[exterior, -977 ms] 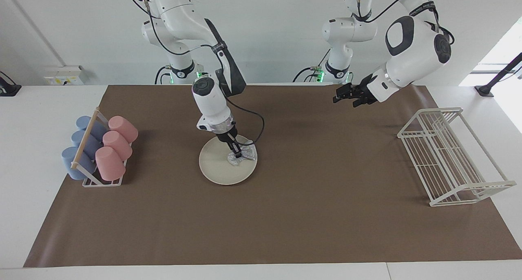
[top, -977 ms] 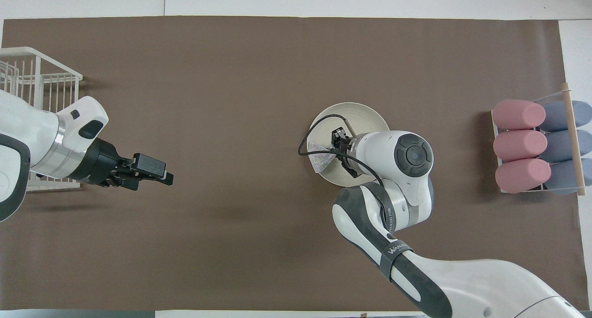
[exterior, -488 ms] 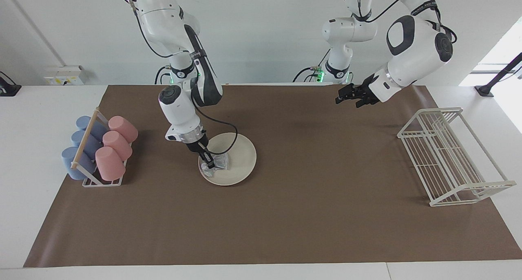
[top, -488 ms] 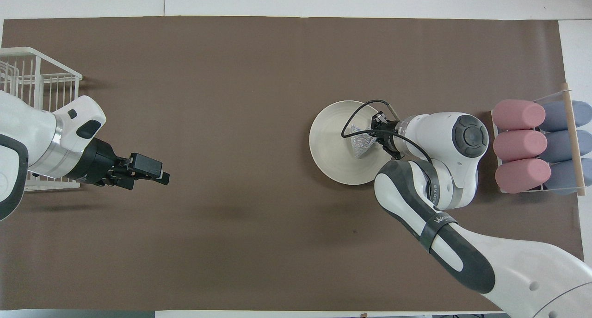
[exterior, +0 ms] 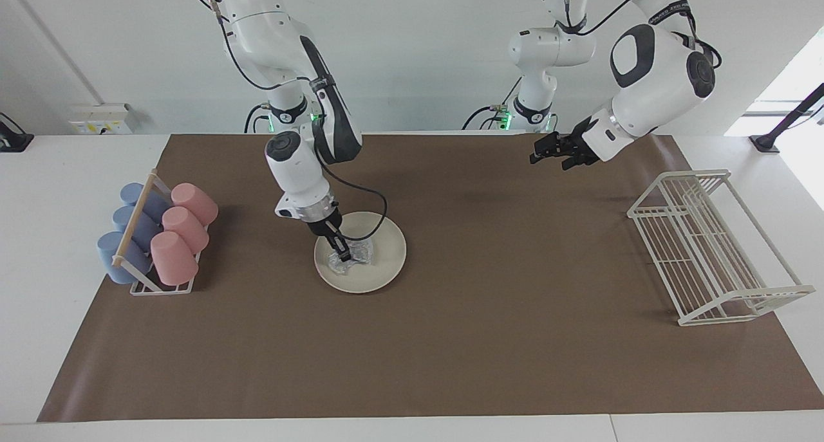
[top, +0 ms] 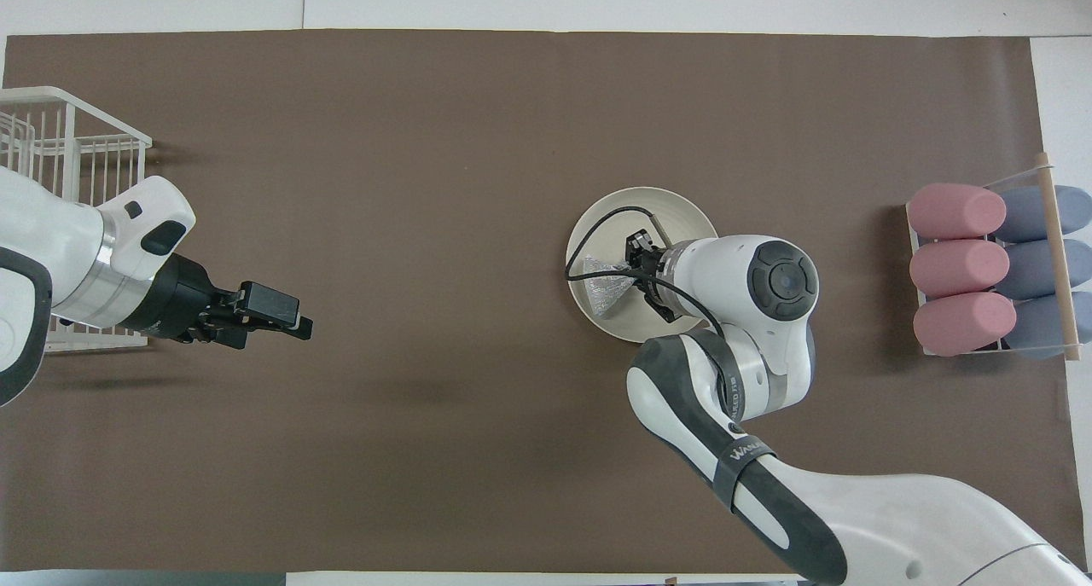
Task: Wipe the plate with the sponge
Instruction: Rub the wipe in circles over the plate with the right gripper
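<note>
Facing view: my right gripper [exterior: 344, 257] pinches the sponge [exterior: 351, 258] against the plate [exterior: 380, 262], mid-counter beside the cup rack [exterior: 154, 239]; wiping underway.
Overhead view: left gripper [top: 294, 324] waits aloft, fingers wide; next stroke needs steady downward pressure.

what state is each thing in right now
plate: flat on the mat, sponge on it
sponge: pressed on the plate, held by the right claw
right claw: shut on the sponge, down at the plate
left claw: open, empty, waiting over the mat
cups: lying in their rack, pink and blue
wire rack: empty, at the left arm's end
</note>
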`<state>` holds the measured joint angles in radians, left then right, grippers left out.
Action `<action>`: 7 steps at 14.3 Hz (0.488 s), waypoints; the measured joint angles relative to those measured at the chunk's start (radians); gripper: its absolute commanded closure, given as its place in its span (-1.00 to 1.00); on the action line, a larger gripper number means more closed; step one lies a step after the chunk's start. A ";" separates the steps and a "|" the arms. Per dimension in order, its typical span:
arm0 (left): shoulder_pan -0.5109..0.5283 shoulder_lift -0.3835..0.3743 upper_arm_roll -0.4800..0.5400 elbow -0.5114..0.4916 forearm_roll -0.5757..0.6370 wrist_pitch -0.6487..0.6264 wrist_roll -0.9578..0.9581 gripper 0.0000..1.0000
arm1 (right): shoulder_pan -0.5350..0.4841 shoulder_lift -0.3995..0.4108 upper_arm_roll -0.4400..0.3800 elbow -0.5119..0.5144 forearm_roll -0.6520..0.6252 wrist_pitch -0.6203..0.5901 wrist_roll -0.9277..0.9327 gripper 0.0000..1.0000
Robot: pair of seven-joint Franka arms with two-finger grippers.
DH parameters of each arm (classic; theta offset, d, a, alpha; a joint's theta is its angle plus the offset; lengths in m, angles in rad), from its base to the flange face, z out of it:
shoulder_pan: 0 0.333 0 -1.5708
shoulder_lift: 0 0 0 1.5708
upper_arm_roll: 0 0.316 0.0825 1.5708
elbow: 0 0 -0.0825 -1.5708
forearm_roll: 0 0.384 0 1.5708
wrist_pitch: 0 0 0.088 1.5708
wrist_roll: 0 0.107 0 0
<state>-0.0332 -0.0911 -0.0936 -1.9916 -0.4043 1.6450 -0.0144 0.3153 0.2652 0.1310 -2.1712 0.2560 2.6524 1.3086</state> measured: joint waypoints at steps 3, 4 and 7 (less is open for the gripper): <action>0.013 0.000 0.007 0.005 0.000 0.001 -0.001 -1.00 | 0.005 -0.004 -0.001 0.005 0.000 -0.018 0.019 1.00; 0.014 0.000 0.007 0.006 0.000 0.002 -0.001 -1.00 | 0.004 -0.017 -0.002 0.015 0.000 -0.062 0.028 1.00; 0.014 0.000 0.005 0.007 -0.016 0.007 -0.010 -1.00 | -0.019 -0.134 -0.011 0.091 0.000 -0.350 0.066 1.00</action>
<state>-0.0192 -0.0915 -0.0887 -1.9844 -0.4200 1.6524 -0.0243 0.2967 0.1313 0.1203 -2.0803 0.2560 2.3025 1.3748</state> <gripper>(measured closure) 0.000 0.907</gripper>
